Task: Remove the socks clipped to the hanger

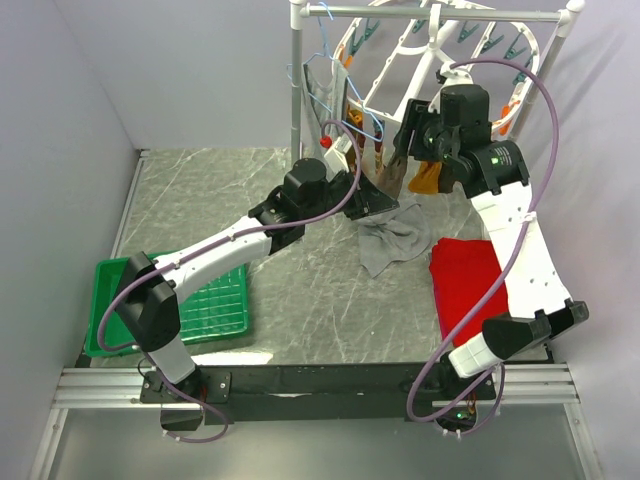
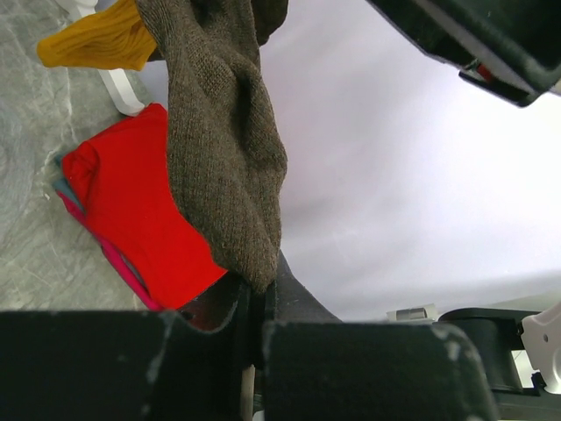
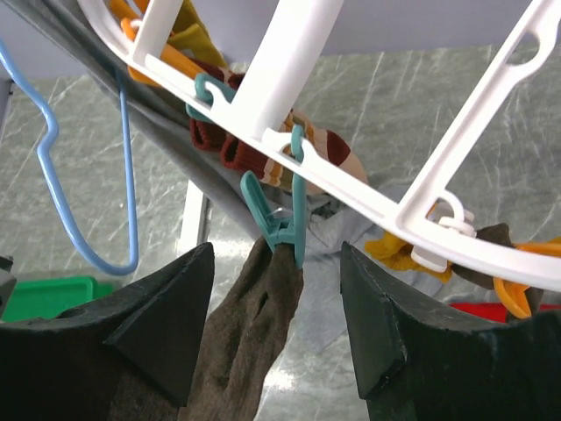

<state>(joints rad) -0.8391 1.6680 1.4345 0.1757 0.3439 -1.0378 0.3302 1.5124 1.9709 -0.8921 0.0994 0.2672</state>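
Top cam's got soft, even light from above, so the marble table (image 1: 300, 300) only shows faint shadows under the arms and a mild sheen, and the red cloth (image 1: 465, 275) looks punchy without blowing out. On the left wrist cam the brown sock (image 2: 223, 149) is crisp right down to the knit, but the left gripper (image 2: 260, 320) is a dark, blurry mass along the bottom and the wall behind is a flat pale wash. On the right wrist cam the teal clip (image 3: 285, 224) and white hanger (image 3: 289, 53) are bright and sharp, while the right gripper (image 3: 276, 254) sits in near-black shadow.
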